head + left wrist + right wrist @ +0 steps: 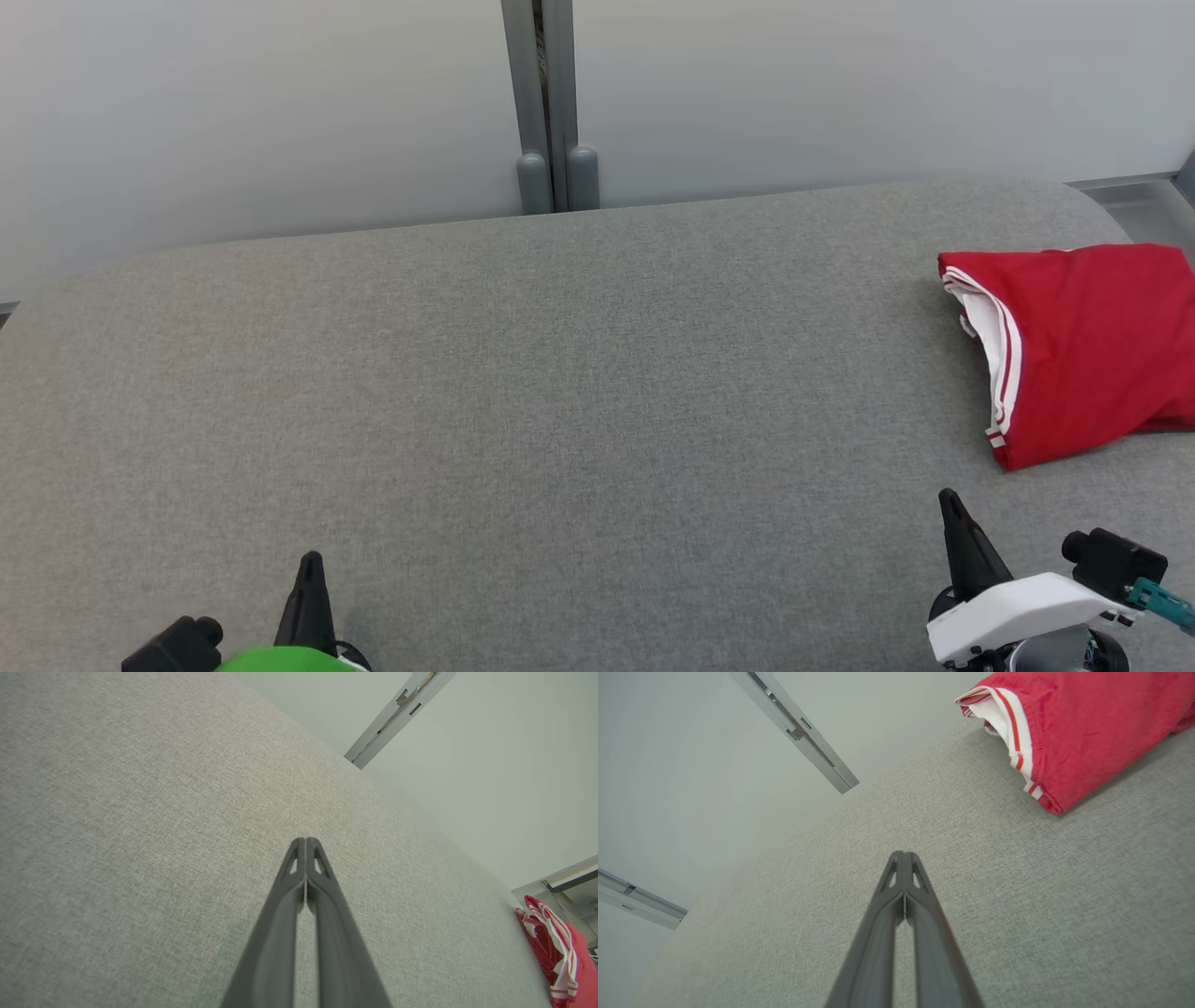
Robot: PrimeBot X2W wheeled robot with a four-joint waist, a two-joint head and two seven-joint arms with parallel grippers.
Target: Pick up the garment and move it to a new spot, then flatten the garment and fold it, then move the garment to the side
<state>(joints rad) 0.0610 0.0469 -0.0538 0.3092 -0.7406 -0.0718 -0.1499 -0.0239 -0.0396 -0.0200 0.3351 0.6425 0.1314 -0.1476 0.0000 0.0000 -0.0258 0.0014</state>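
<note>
The garment is red with white striped trim, folded into a bundle at the right edge of the grey fabric surface. It also lies at the top right of the right wrist view as the garment, and at the lower right of the left wrist view as the garment. My right gripper is shut and empty, a short way in front of the bundle, apart from it. My left gripper is shut and empty at the lower left, far from the garment. Their tips meet in each wrist view: left gripper, right gripper.
A pale wall with a grey vertical post stands behind the surface's far edge. The surface's corners are rounded. A grey frame piece shows beyond the far right corner.
</note>
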